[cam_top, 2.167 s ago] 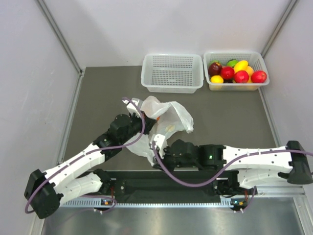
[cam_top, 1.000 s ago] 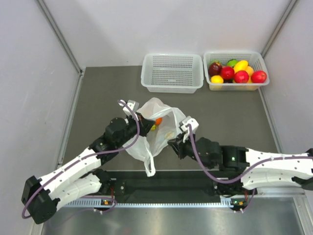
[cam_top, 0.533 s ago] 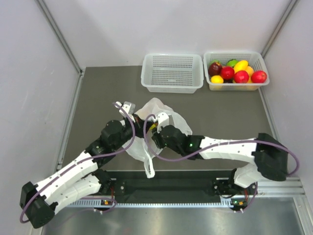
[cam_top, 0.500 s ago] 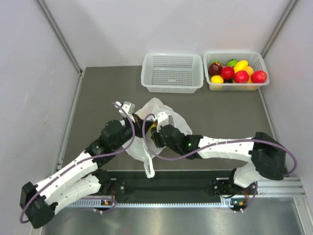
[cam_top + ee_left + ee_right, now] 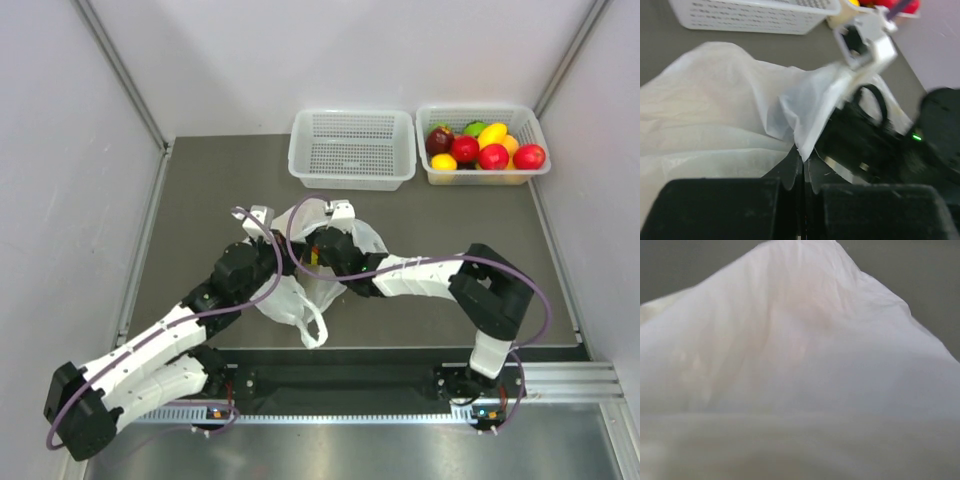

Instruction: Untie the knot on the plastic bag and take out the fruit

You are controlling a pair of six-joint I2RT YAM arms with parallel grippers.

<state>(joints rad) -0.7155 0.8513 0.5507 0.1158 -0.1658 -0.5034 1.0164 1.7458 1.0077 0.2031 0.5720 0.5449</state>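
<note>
The white plastic bag (image 5: 298, 298) lies near the table's front, one loop handle (image 5: 315, 330) trailing toward me. My left gripper (image 5: 284, 253) is at the bag's left rim; in the left wrist view its jaws (image 5: 803, 161) are shut on a fold of the bag (image 5: 715, 100). My right gripper (image 5: 320, 247) reaches into the bag's mouth from the right, its fingers hidden by plastic. The right wrist view shows mostly white bag (image 5: 800, 365). A small spot of yellow-orange fruit (image 5: 314, 257) shows between the two grippers; the rest of the fruit is hidden.
An empty white perforated basket (image 5: 352, 148) stands at the back centre, also seen in the left wrist view (image 5: 750, 12). Beside it, a second basket (image 5: 483, 172) holds a heap of red, yellow and green fruit. Grey walls close in both sides.
My right arm has swung in from the right, folded at the elbow and pushed its gripper into the bag's mouth. The left gripper has kept hold of the rim.
</note>
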